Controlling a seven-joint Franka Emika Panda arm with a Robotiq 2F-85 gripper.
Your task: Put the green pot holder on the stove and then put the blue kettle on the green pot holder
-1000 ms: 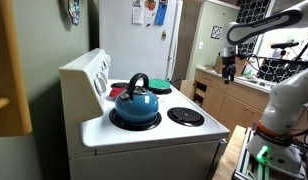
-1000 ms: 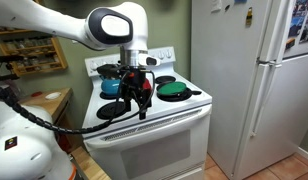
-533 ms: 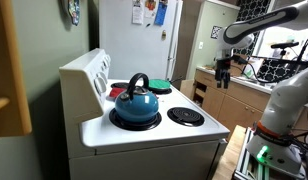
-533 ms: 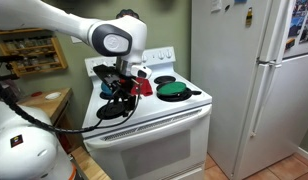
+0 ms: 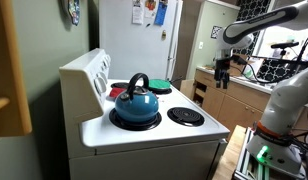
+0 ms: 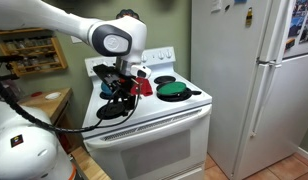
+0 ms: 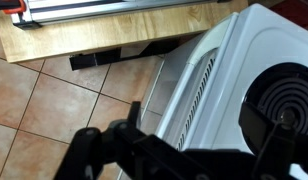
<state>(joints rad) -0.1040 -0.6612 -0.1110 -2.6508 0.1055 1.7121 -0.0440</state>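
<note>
Hanging wide open and empty, the black two-fingered pincer (image 5: 223, 80) hovers off the front of the white electric stove with black coil burners (image 5: 144, 135). In the wrist view it looks down on brown floor tiles (image 7: 54, 100) and one front coil (image 7: 284, 110), with nothing between the jaws.

Further in, the squat teal-blue kettle with the black arched handle (image 5: 135, 102) sits on a coil by the raised back panel. Across the top from it lies the flat round dark green pot holder (image 6: 174, 90), on the stove, a flat red pad (image 6: 144, 86) just beside it. Whether the two touch, I cannot tell.

Now the hazards. A pot holder that flat gives the fingers little edge, so they may skid off or scrape the coil. Coming in slightly off could pinch the red pad instead. And a low swing across the top could clip the kettle's handle and shove it.
</note>
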